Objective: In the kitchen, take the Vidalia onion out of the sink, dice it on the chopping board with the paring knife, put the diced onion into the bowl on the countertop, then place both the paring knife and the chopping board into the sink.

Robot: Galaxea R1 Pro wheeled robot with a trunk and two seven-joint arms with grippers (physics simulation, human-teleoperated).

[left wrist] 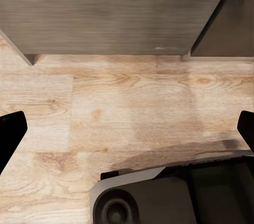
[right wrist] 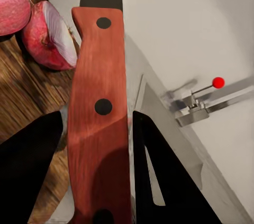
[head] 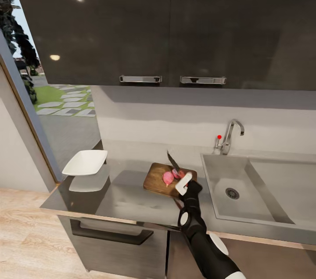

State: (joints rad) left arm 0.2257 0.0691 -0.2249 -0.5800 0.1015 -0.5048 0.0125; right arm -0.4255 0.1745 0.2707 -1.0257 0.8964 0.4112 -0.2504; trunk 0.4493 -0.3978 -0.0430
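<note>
Glossy dark cabinets hang over the grey surface in the head view. My right hand sits at the near edge of the chopping board, gripping the paring knife with the blade tilted up and away from me. The onion lies on the board just beside my hand, pink and already in pieces. The sink opens just to the right of my hand; the bowl stands well off to its left, near the end of the surface. I judge the cutting is under way, not finished. The pieces are rounded, so a slanted stroke could roll one off the board, or skate the blade toward the board's edge.

From my left wrist, I see wooden floor and a dark cabinet front. The left hand's fingertips stand wide apart, holding nothing. It hangs low, so it cannot steady the board if that slides.

From my right wrist, the fingers close on both sides of the red handle, rivets showing. An onion half lies cut face up beyond my fingers, another piece next to it. The faucet's red knob shows farther off. The grip is low on the handle, so I reckon the knife could twist when pressed.
</note>
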